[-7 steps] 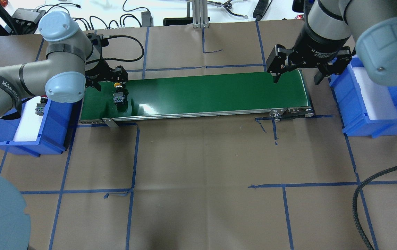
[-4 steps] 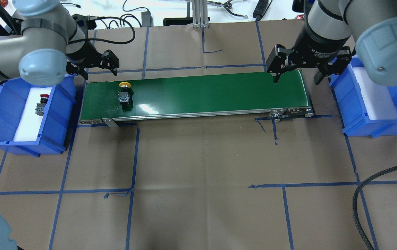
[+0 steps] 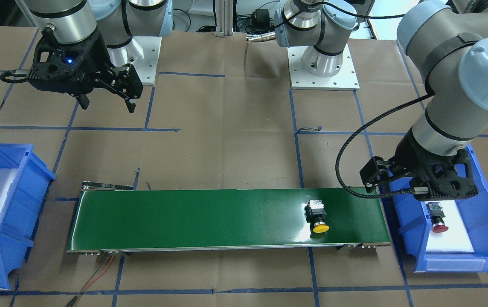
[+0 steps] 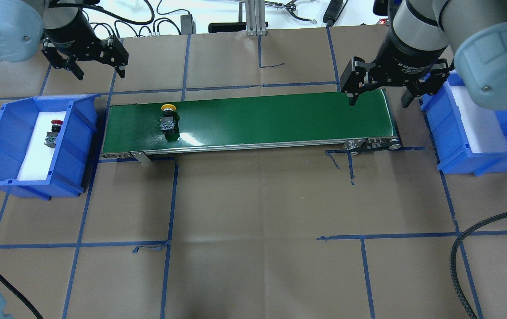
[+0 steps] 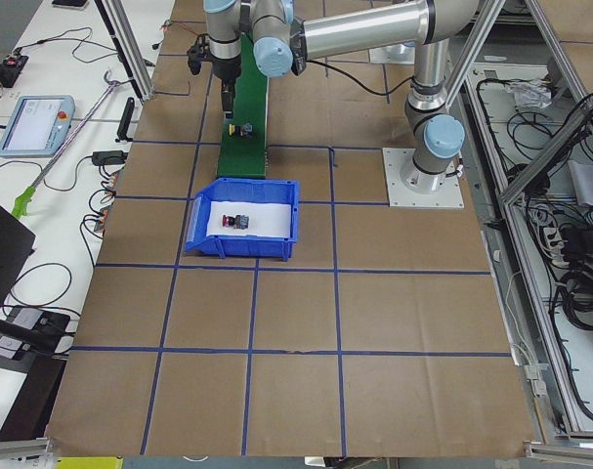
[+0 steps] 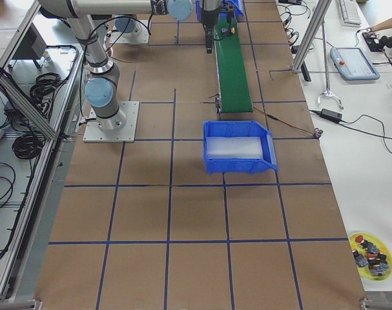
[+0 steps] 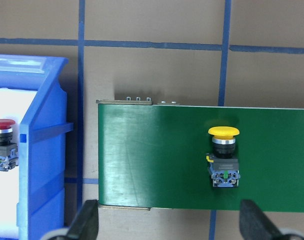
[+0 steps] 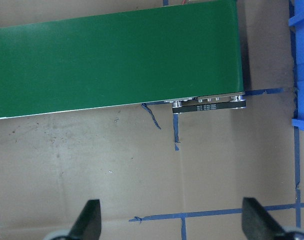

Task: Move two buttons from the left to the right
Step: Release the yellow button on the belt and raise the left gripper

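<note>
overhead exterior: yellow button (image 4: 169, 118) lies on belt (image 4: 271, 117) near bin (image 4: 75, 148).

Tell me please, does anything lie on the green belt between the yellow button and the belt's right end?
Nothing visible does. The green belt is bare from the yellow button to its right end. The right gripper hangs open near that end, raised above the belt.
</note>
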### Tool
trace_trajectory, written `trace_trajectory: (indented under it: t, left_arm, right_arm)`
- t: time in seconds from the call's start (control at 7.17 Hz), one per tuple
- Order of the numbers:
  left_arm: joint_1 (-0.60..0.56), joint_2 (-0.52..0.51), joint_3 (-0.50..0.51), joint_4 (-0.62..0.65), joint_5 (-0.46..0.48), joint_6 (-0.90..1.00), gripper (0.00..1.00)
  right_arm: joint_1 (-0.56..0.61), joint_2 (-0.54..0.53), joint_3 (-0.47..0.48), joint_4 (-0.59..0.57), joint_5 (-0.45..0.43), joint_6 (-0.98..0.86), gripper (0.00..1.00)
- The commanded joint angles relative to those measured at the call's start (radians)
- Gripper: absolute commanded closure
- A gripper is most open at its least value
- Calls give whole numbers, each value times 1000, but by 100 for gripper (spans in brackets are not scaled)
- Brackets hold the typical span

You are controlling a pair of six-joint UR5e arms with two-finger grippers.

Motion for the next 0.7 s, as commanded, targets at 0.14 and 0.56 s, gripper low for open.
trace_trajectory:
  t: [0.14,0.56]
  left_arm:
    - [196,-12,7,-4,-6,268,0]
    - [354,-30,0,4,-6,454,0]
  right_arm:
    - [0,0,0,1,0,0,0]
    - [2,0,0,0,1,3,0]
